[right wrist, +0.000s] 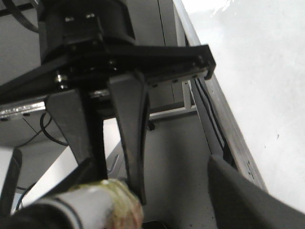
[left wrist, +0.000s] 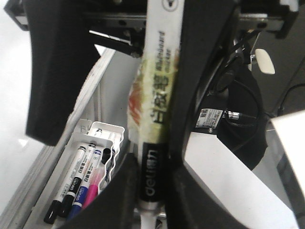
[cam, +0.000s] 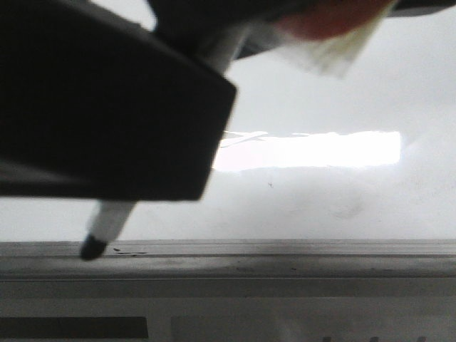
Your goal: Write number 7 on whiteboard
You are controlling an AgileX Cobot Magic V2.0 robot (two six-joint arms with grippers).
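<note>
Near edge first: my left gripper is clamped on the marker, tip down at the grey edge rail of the whiteboard, likely lining up a first stroke. No number 7 shows on the board from here. My right gripper looks narrow, nearly closed, holding nothing I can make out. A white tray beside the rail carries spare markers. Farther back, only glare on the board.

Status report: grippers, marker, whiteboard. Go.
Left gripper shut on marker. Right gripper empty, fingers nearly together. Marker tip at whiteboard lower rail; no 7 visible.
</note>
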